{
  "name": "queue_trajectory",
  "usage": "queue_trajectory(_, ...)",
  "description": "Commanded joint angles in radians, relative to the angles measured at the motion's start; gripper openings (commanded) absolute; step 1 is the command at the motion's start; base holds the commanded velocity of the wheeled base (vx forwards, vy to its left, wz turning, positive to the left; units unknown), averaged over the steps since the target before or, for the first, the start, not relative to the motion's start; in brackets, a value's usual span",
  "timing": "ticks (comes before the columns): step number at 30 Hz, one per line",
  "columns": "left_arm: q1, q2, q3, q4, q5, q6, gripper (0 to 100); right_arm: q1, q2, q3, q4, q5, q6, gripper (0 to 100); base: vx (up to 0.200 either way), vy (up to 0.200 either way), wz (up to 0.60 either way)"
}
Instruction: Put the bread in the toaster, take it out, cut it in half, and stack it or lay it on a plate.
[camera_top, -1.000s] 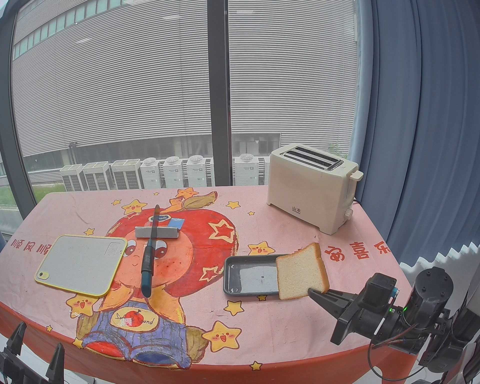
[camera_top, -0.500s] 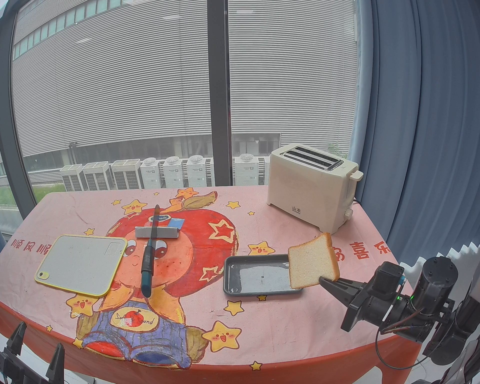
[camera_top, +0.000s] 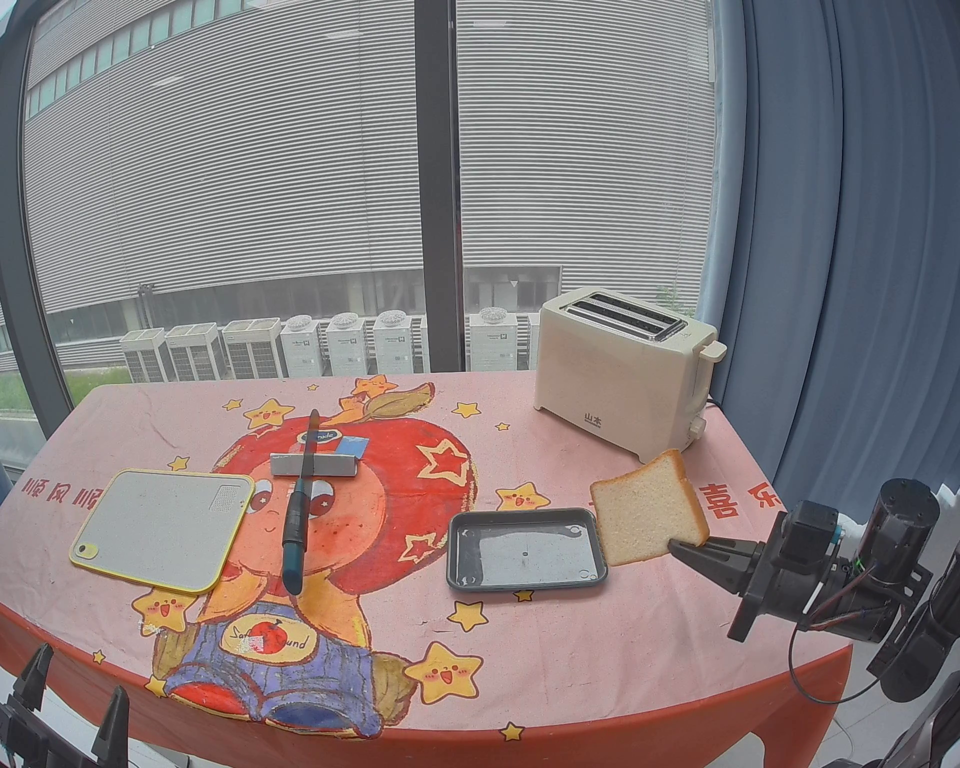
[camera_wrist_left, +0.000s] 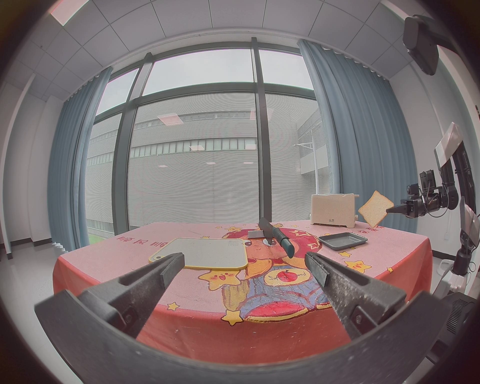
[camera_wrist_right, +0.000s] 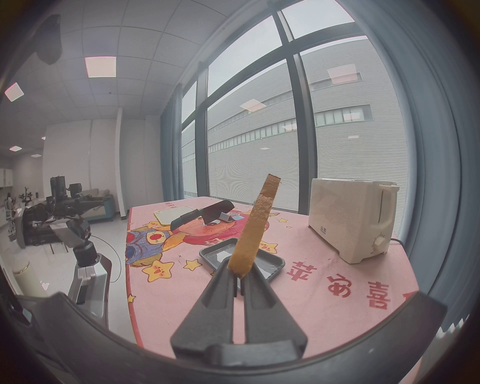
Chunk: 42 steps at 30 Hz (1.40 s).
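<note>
**A:** What is happening with the bread?

**B:** You are carrying it up and to the right in the head view. A second ago it was overlapping the right end of the tray. Now it is hanging clear of it, right of centre, just below the toaster. I judge the pick-up done, and you are heading for the slots.

**A:** And where is it sitting against the tool?

**B:** Your right tool is pinching the slice's lower right corner, with the rest of the slice rising up and to the left from its tips. Your left tool, at the head view's lower left corner, is gaping wide and carrying nothing.
</note>
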Motion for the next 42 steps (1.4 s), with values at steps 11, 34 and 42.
queue_trajectory(11,0.0,-0.005,0.016,0.0,0.0,0.0,100,-0.211,0.053,-0.036,-0.002,0.265,-0.168,0,0.0,0.0,0.0)
queue_trajectory(34,0.0,-0.005,0.016,0.0,-0.001,0.0,100,-0.257,0.073,-0.243,0.033,0.326,-0.228,0,0.0,0.0,0.0)
queue_trajectory(42,0.0,-0.005,0.016,0.0,0.0,0.0,100,-0.35,0.058,-0.482,0.228,0.338,-0.228,0,0.0,0.0,0.0)
